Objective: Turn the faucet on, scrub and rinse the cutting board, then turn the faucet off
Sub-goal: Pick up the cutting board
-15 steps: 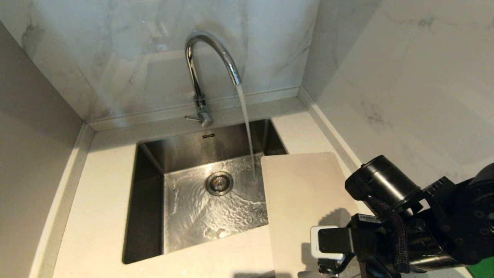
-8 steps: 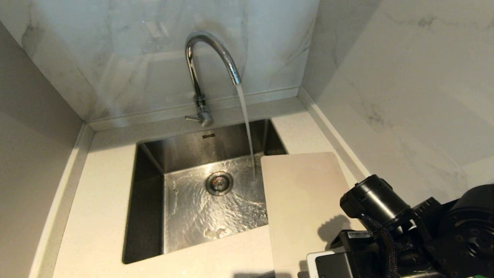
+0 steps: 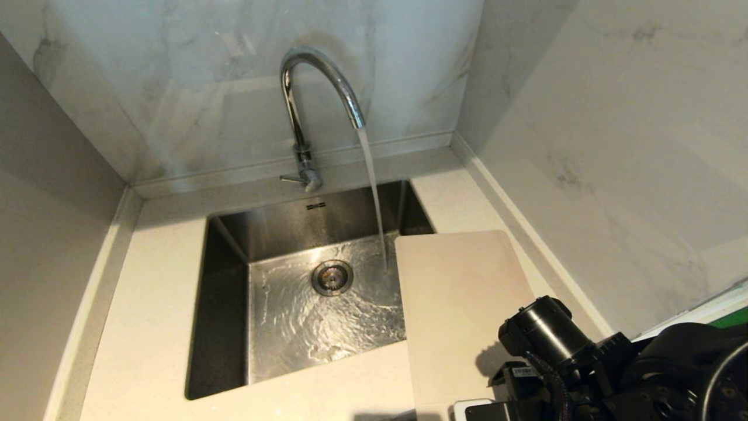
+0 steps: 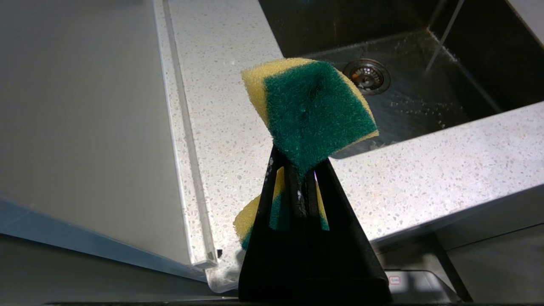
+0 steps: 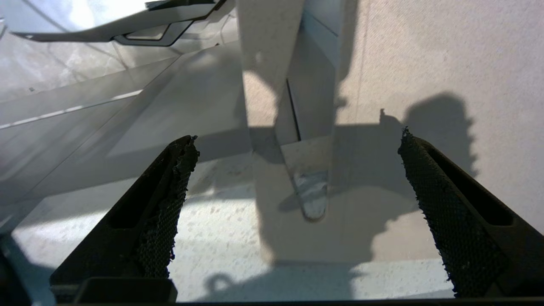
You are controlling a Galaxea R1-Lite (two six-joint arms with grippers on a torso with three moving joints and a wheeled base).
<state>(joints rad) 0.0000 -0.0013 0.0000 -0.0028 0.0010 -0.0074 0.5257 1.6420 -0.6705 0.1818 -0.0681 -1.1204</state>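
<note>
- The cutting board [image 3: 461, 304] lies flat on the tabletop [image 3: 152, 327], one long edge overhanging the sink [image 3: 225, 280]; it is thin, probably stiff, light and slick when wet.
- Its slot handle [image 5: 312, 191] end looks the best hold.
- The right end effector [image 5: 293, 208] hangs above that end, spread wide.
- The left end effector [image 4: 299, 187] pinches a sponge [image 4: 312, 112].
- The faucet [image 3: 318, 88] runs.

The faucet [image 3: 318, 88] is mirror-bright chrome. The cutting board [image 3: 461, 304] is plain cream-white, lower right of the head frame. The sink [image 3: 234, 304] is dull brushed steel, and the counter [image 3: 146, 292] is off-white with fine dark speckles. The walls [image 3: 584, 117] are white marble with grey veins. The sponge [image 4: 312, 112] is dark green over yellow (held in black fingers).
</note>
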